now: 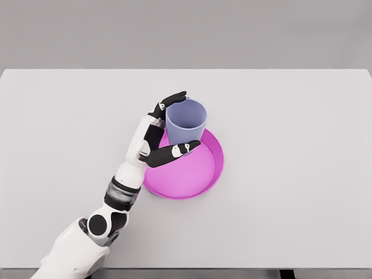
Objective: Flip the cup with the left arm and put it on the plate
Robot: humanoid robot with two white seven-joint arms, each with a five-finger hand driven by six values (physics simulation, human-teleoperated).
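The plate (197, 174) lies near the middle of the table (302, 174). The cup (186, 120) stands upright, mouth up, at the plate's far edge. The left hand (160, 133) wraps it from the left, its arm reaching in from the near left corner.

The left hand (165, 128) grips the lilac cup (186, 120), mouth up, at the far edge of the pink plate (200, 174).

Cup (186, 119): smooth matt lavender plastic. Plate (200, 174): smooth magenta plastic, faint sheen (brighter at the rim). Left hand (163, 131): glossy white shell, matt black fingers. Worktop (290, 203): plain matt pale grey.
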